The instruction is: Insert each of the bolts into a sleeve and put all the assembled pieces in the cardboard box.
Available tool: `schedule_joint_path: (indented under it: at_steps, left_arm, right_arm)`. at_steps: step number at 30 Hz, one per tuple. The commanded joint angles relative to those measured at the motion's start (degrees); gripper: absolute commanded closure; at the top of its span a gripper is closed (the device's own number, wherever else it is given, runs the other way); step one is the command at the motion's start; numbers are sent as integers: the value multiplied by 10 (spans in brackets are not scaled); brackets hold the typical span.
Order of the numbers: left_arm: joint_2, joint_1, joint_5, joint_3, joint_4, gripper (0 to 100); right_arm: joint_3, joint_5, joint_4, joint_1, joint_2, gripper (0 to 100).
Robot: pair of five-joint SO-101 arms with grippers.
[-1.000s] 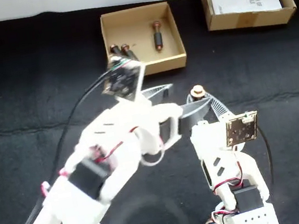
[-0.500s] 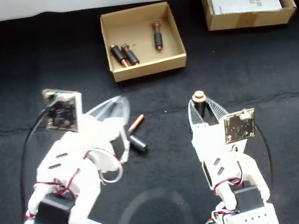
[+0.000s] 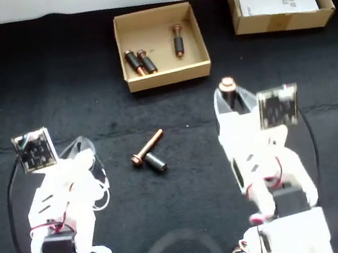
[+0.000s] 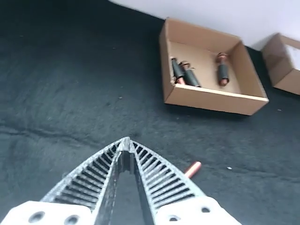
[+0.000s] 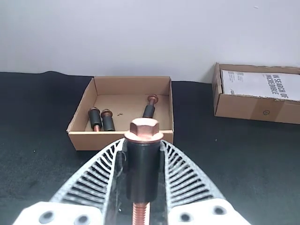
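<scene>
My right gripper (image 3: 230, 98) (image 5: 142, 144) is shut on an assembled piece (image 3: 227, 85) (image 5: 142, 164), a copper bolt standing upright in a black sleeve. It hovers just short of the cardboard box (image 3: 167, 76) (image 5: 117, 139). Three assembled pieces (image 3: 139, 61) (image 4: 183, 75) lie inside the box (image 4: 211, 101). A loose copper bolt (image 3: 146, 148) (image 4: 192, 168) and a loose black sleeve (image 3: 155, 162) lie side by side on the black cloth between the arms. My left gripper (image 3: 85, 142) (image 4: 125, 141) is shut on nothing, low at the left, apart from them.
A second cardboard box (image 3: 282, 16) (image 5: 253, 110) with a printed paper on top stands at the back right. Black cloth covers the table, with a fold line running across the middle (image 3: 5, 152).
My left arm has pulled back from the middle to the lower left, leaving the loose bolt and sleeve on the cloth. My right gripper has carried its piece a little nearer the box.
</scene>
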Motion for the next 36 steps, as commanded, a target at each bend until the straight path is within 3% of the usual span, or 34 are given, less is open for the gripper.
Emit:
schedule_joint_path:
  at_steps: [1,5,15,22,27,36]
  left_arm:
    - [-65,-23,-4,52,-1,990]
    - [-134,-51,-4,114,-1,990]
    - [-124,-114,-1,175,-1,990]
    - [-121,-116,-1,176,4,990]
    - [-121,-112,-2,176,58,988]
    - [-121,-112,-4,176,57,987]
  right_arm:
    - [-150,1,0,7,149,992]
    - [-276,1,-1,7,298,992]
    - [-561,1,-1,7,609,992]
    - [-742,1,-1,0,833,992]
    - [-896,1,-1,-2,994,992]
    - [-1166,1,-1,-4,1252,992]
